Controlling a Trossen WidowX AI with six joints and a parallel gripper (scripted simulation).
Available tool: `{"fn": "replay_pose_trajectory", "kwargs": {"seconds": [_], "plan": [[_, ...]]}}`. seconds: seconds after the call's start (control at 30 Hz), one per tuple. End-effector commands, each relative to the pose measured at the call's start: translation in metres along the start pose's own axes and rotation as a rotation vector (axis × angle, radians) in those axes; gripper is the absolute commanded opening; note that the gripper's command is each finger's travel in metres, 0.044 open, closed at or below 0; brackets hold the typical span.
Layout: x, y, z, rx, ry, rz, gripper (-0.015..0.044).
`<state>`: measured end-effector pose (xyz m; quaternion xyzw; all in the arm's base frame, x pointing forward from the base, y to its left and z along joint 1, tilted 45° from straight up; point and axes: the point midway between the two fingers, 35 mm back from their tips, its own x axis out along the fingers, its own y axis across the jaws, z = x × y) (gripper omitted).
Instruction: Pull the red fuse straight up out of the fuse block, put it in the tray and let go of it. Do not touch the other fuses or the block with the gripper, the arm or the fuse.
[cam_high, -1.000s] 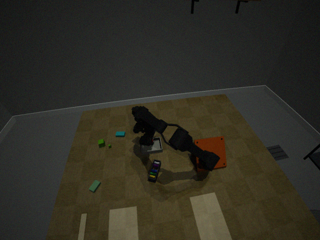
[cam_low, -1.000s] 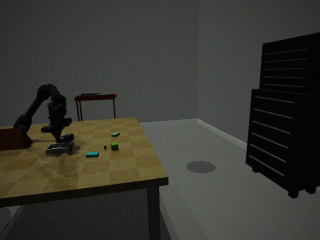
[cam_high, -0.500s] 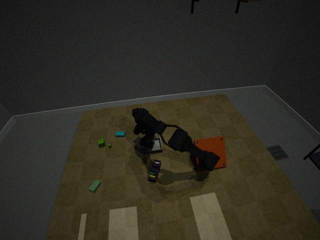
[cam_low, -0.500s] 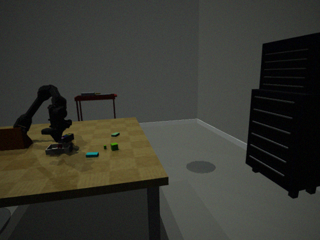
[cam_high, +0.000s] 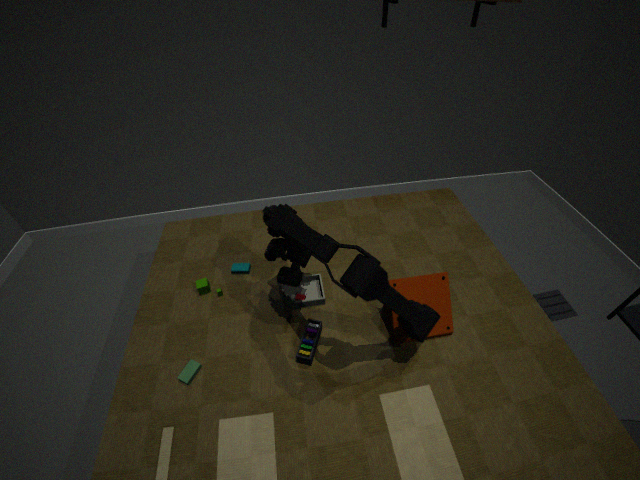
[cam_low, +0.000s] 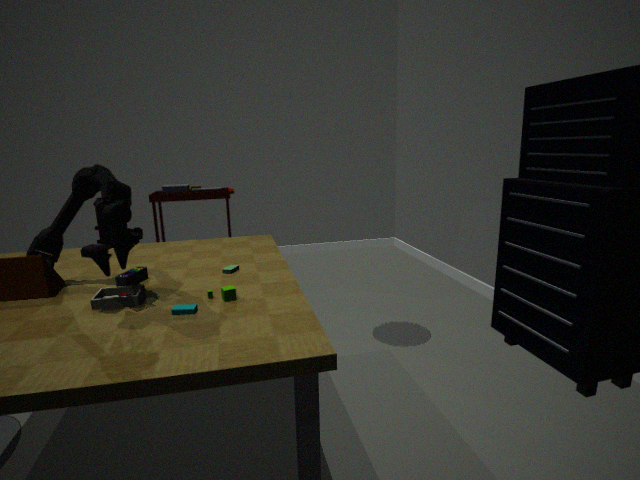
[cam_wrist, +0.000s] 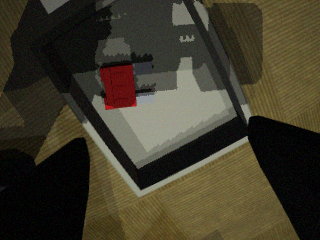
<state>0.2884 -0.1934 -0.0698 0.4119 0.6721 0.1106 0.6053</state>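
Jaws spread wide and gripping nothing, that is how my gripper (cam_wrist: 170, 138) hangs above the tray (cam_wrist: 220, 140). In the wrist view my two dark fingers frame the lower corners, well apart from each other, with bare wooden surface (cam_wrist: 180, 227) showing between them.

The red fuse (cam_wrist: 119, 86) lies flat on the tray floor, toward one side wall, apart from both my fingers. From the top view the same red spot (cam_high: 299, 297) sits inside the grey-walled tray (cam_high: 321, 289), partly under the shadow of my wrist.

The fuse block (cam_high: 308, 342) stands just beside the tray, nearer the camera in the top view, with its row of coloured fuses showing purple, blue, green and yellow. My arm (cam_high: 367, 281) reaches from the orange base plate (cam_high: 429, 294) across to the tray and passes clear of the block.

In the exterior view my gripper (cam_low: 111, 258) points down over the tray (cam_low: 117, 298), and the block (cam_low: 131, 275) sits behind the tray. Whether my fingertips clear the block from that angle I cannot tell, since they overlap it in line of sight.

Elsewhere on the surface lie a cyan block (cam_high: 240, 267), a green cube (cam_high: 202, 285), a tiny green cube (cam_high: 219, 291) and a teal block (cam_high: 189, 371), all well apart from the tray.
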Motion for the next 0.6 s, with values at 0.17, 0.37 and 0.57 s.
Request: {"fn": "replay_pose_trajectory", "kwargs": {"seconds": [0.17,0.37,0.57], "plan": [[-0.0022,0.0006,-0.0009,0.001,0.005,0.001,0.0330],[-0.0022,0.0006,-0.0009,0.001,0.005,0.001,0.0330],[-0.0022,0.0006,-0.0009,0.001,0.005,0.001,0.0330]]}}
